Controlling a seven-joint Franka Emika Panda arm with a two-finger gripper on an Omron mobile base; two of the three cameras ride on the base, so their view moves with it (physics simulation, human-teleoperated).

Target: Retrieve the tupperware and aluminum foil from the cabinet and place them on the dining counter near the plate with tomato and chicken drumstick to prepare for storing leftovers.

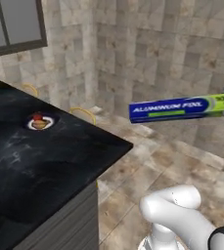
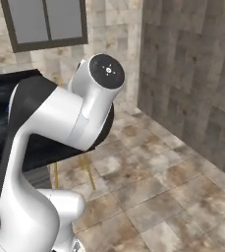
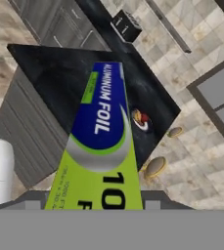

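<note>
The aluminum foil (image 3: 102,141) runs straight out ahead of the gripper (image 3: 93,207), pinched at its lime-green end and held level in the air, well clear of the floor, presumably so it can be carried over to the dining counter (image 1: 59,161). Ahead of and below the gripper, beyond the box's blue end, the plate (image 3: 142,120) sits on that black top with the tomato (image 1: 36,117) and chicken drumstick (image 1: 41,124) on it.

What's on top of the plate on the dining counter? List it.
On the plate lie a small red tomato and a brownish-orange chicken drumstick. It sits on the dining counter. Anything beneath the food is covered.
</note>
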